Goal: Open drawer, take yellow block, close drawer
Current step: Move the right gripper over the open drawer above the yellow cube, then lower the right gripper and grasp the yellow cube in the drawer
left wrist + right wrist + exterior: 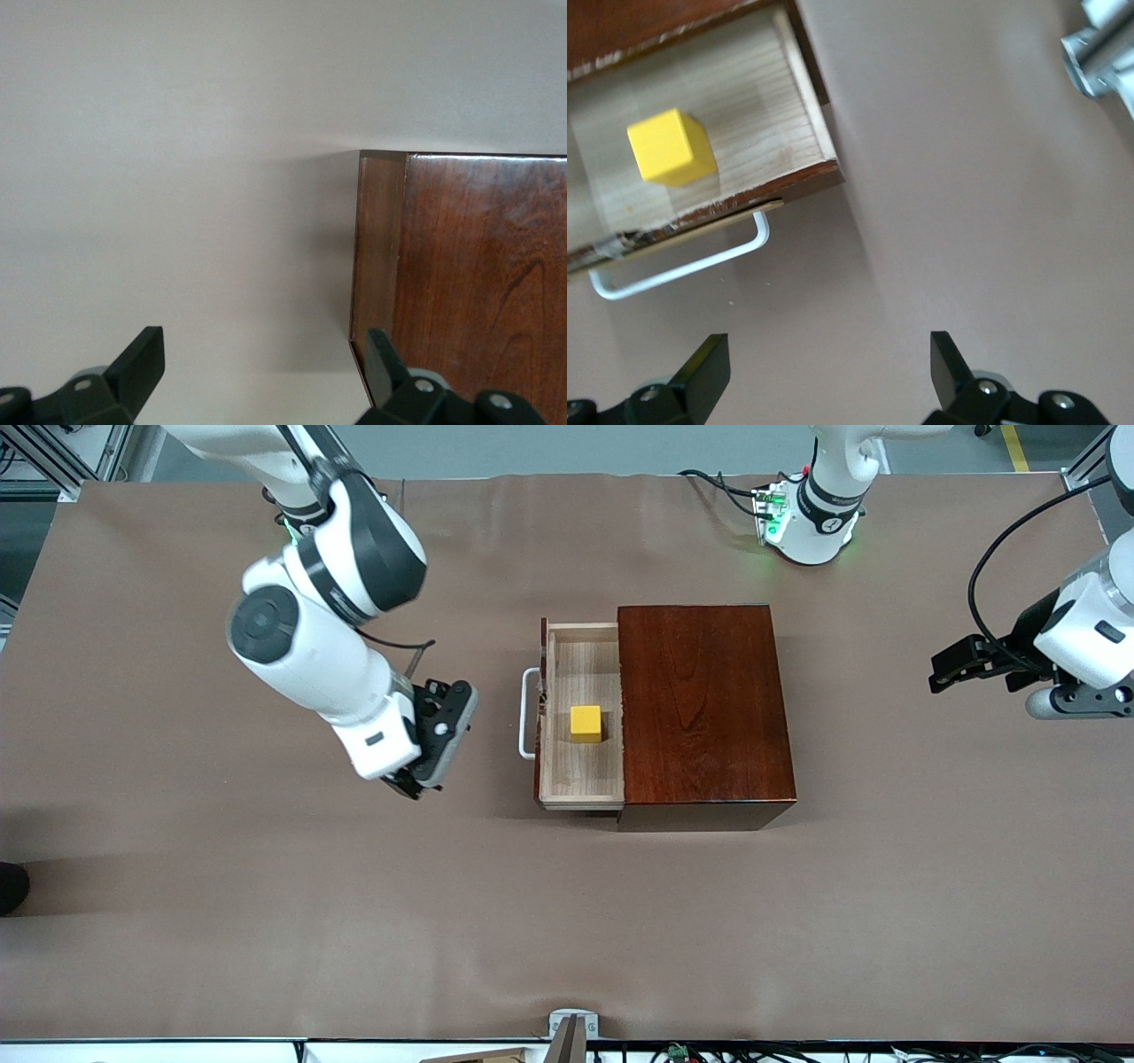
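- This looks like a robot lab, not a home.
- Two big white robot arms (328, 629) are fixed at the edge of a wide table (221, 921) with a plain brown cover.
- Black cables (1001, 549) hang from one arm, and green lights glow at one base (811, 527).
- Metal frame bars (71, 456) stand at the corner, and the floor past the table is grey with a yellow line (1014, 447).
- More wires (797, 1052) run along the table's near edge.

Front camera: high, facing the arm bases at twelve o'clock, whole table (221, 921); both wrist cameras: close, downward, the right's sharing the drawer (757, 84), the left's the box (478, 274).
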`<state>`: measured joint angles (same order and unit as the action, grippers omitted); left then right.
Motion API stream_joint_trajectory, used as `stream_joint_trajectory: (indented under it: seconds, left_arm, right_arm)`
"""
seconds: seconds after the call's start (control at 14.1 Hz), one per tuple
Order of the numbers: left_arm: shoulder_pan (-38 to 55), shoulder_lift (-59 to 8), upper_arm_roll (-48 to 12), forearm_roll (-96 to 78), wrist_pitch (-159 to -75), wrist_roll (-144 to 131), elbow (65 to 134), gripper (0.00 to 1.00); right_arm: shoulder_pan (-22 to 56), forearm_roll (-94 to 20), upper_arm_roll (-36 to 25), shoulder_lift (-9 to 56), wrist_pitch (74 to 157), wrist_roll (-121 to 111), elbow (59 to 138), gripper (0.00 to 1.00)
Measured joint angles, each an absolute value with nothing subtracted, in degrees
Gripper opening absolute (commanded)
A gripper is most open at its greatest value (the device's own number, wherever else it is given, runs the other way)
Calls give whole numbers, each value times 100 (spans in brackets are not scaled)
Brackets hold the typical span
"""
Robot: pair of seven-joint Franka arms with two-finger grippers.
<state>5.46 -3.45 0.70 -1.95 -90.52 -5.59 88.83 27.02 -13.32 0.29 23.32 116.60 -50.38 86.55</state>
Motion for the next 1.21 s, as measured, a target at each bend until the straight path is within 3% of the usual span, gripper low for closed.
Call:
stream_joint_trajectory:
  seconds: [0.43,1.21]
  left_arm:
    - [544,-318,57,-195,-9108,-559,8940,100]
    - [544,-318,37,-195,-9154,-20,8938,100]
  right_arm:
    - [3329,-1138,26,2697,12307,-5781,8646,100]
    - [4355,-753,2,3543,12418,-4728,8153,100]
